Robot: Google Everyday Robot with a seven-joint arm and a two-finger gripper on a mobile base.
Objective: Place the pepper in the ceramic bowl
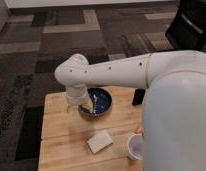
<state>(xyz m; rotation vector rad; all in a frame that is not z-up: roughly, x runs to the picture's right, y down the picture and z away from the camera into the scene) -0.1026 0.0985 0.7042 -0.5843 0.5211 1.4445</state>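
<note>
The ceramic bowl (98, 101) is dark blue with pale streaks inside and sits at the back middle of the wooden table (61, 135). My gripper (77, 104) hangs below the white arm's bent wrist (72, 71), right at the bowl's left rim. The pepper (138, 130) shows only as a small orange sliver at the right, just above the white cup and mostly hidden behind my arm's body. It lies well to the right of the gripper and the bowl.
A white cup (135, 146) stands at the table's front right. A pale flat rectangular pad (99, 141) lies in front of the bowl. A small black rectangular object (138, 96) lies right of the bowl. My arm's body (176, 115) covers the table's right side. Patterned carpet surrounds the table.
</note>
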